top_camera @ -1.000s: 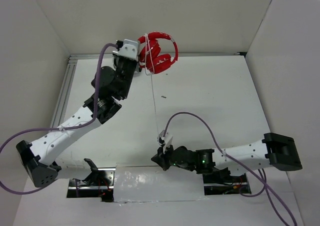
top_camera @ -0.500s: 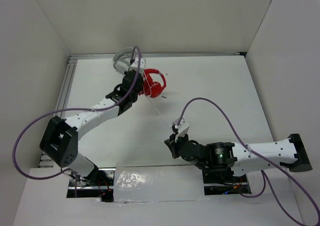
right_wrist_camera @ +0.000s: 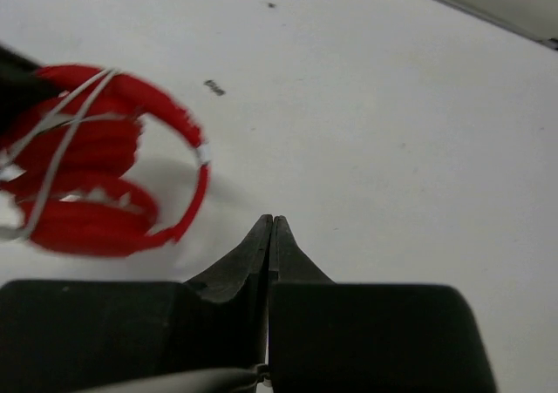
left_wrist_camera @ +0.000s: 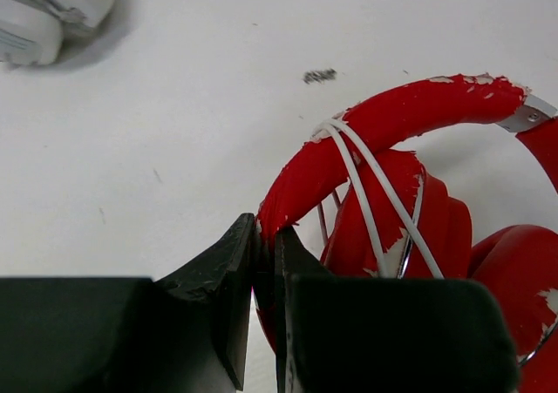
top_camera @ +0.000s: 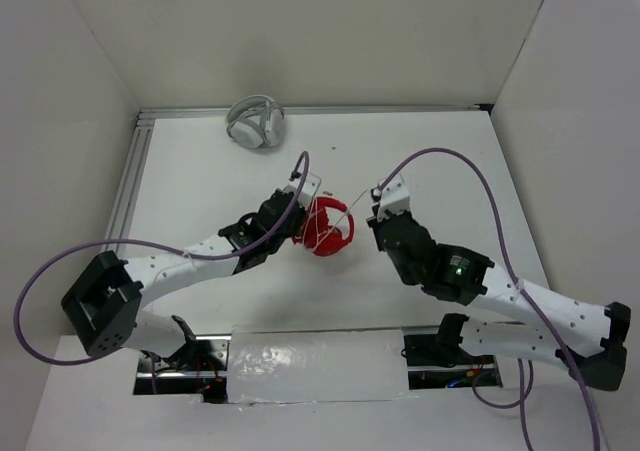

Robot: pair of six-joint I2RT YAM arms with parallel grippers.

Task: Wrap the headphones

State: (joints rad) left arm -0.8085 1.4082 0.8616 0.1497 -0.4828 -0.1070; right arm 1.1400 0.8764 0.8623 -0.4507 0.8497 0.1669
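Observation:
The red headphones (top_camera: 326,235) hang above the middle of the table, with the white cable (left_wrist_camera: 377,203) wound across the headband and ear cups. My left gripper (top_camera: 303,215) is shut on the left end of the red headband (left_wrist_camera: 392,127), which shows between the jaws in the left wrist view. My right gripper (top_camera: 378,203) is just right of the headphones (right_wrist_camera: 87,184), jaws pressed together. A short stretch of cable (top_camera: 350,203) runs from the headphones to it, and a pale strand enters the jaw seam low in the right wrist view.
White-grey headphones (top_camera: 255,123) lie at the back left by the wall and show in the left wrist view (left_wrist_camera: 44,10). A small dark speck (left_wrist_camera: 319,76) lies on the table. White walls close the table in on three sides.
My left gripper brought the red headphones from the back left toward the table's middle. My right gripper moved forward and right, close to them, and the free cable is now much shorter.

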